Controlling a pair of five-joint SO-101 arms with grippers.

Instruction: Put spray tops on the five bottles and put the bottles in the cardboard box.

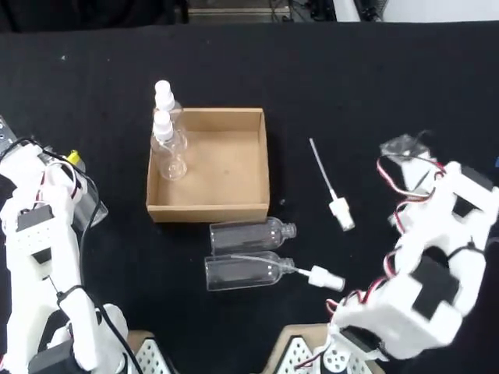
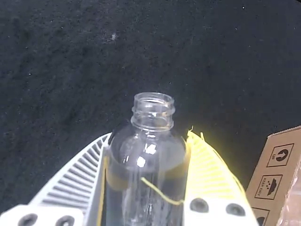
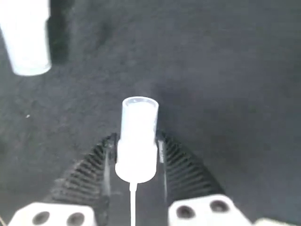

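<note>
A: left pincer?
B: clamped on a clear plastic bottle with an open neck, one white finger and one yellow finger against its sides. That arm is by the table's left edge, with the brown cardboard box off to its right

A: right pincer?
B: closed narrow on a white spray top, thin dip tube running back between the fingers. That arm is by the table's right edge

A: other bottles?
B: a capped clear bottle stands upright inside the box's far-left corner. A second capped clear bottle stands right behind it, and I can't tell if it's inside or just past the wall. Two more lie on their sides on the black table, between the box and the arm-side edge, parallel and just beside each other. The one nearer the box is an uncapped clear bottle. The other is a clear bottle with a tube inside, and its white sprayer head sticks out past the neck

A: spare tops?
B: a loose white spray top with a long thin tube lies flat on the table, right of the box and apart from it
</note>
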